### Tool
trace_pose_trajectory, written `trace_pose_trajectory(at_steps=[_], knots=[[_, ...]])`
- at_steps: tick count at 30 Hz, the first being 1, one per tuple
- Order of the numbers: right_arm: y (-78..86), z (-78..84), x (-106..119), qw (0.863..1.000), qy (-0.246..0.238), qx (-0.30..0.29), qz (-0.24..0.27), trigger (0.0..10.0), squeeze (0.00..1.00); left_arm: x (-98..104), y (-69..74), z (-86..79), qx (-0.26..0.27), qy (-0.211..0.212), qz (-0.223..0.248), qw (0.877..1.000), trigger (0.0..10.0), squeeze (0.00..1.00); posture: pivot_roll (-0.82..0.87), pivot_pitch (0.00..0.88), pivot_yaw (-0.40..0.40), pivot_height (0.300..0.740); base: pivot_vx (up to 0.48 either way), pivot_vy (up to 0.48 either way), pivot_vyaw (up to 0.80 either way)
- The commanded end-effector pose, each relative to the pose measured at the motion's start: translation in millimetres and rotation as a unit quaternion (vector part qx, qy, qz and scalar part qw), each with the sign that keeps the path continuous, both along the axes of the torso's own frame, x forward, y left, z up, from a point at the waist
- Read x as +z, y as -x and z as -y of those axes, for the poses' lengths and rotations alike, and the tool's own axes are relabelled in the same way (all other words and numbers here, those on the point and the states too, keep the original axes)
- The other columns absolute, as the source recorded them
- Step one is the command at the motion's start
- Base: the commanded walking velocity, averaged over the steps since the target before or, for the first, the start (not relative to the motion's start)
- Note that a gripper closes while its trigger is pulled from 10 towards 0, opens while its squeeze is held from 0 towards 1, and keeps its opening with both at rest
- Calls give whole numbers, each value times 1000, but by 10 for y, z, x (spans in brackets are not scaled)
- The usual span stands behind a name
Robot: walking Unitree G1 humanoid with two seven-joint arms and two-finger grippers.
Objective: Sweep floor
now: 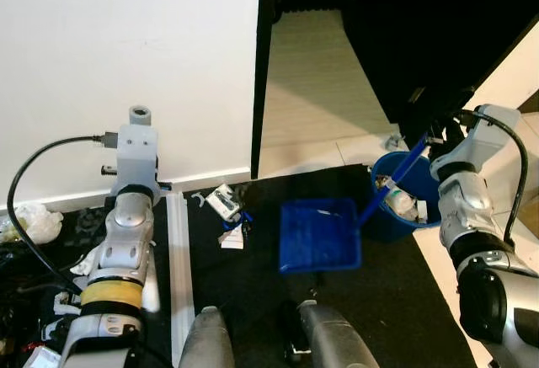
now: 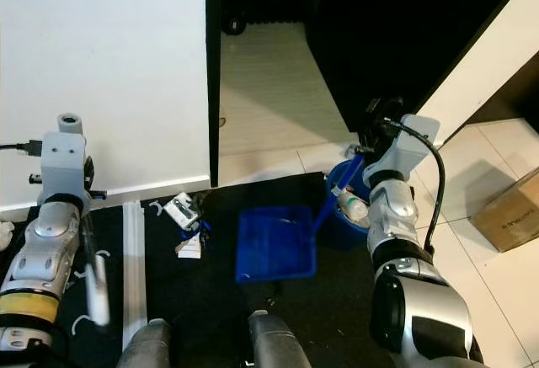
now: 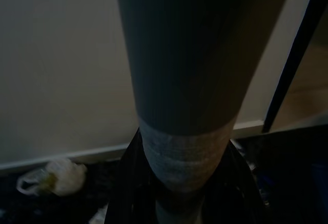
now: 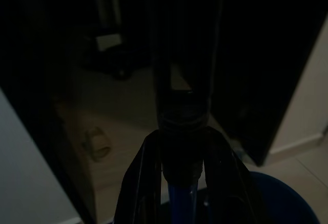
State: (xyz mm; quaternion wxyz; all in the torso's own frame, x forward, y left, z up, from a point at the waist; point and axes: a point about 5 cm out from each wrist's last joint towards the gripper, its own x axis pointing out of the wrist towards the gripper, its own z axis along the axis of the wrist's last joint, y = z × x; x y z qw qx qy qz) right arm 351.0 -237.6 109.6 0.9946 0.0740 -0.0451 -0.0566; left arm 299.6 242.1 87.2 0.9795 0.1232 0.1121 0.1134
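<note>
A blue dustpan [image 1: 320, 235] rests on the black mat [image 1: 396, 301], its long blue handle [image 1: 394, 178] slanting up to my right gripper [image 1: 424, 141]. In the right wrist view that gripper [image 4: 179, 183] is shut around the handle's dark top. My left gripper [image 3: 179, 203] is shut on a thick grey broom handle [image 3: 189, 80], which is a blurred pale stick [image 2: 93, 275] beside my left arm. White and blue litter scraps [image 1: 226, 208] lie on the mat left of the dustpan.
A blue bin [image 1: 383, 225] holding rubbish stands right of the dustpan. A white strip [image 1: 177, 275] lies along the mat. A crumpled plastic bag [image 1: 29, 221] sits by the white wall [image 1: 126, 48]. A cardboard box [image 2: 509, 208] is far right. A doorway [image 1: 312, 90] opens ahead.
</note>
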Motion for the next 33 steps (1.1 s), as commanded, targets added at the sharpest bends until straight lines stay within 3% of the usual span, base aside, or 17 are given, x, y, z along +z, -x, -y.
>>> trace_pose_trajectory(at_steps=[1,17,23,33], knots=[[-65,7,173,999,1,2,36,10000,0,58,-31,40,7,2,22,1000,10000,0,93,0,-98,740,480,0,0],[-110,-153,140,997,25,70,12,10000,0,-16,44,102,41,10,38,998,10000,0,89,24,-112,740,463,0,0],[-106,-171,119,997,23,76,7,10000,0,-20,61,58,71,38,46,996,10000,0,94,23,-114,740,0,0,0],[-104,-188,96,996,25,87,0,10000,0,19,67,27,86,46,68,993,10000,0,97,22,-114,740,0,0,0]])
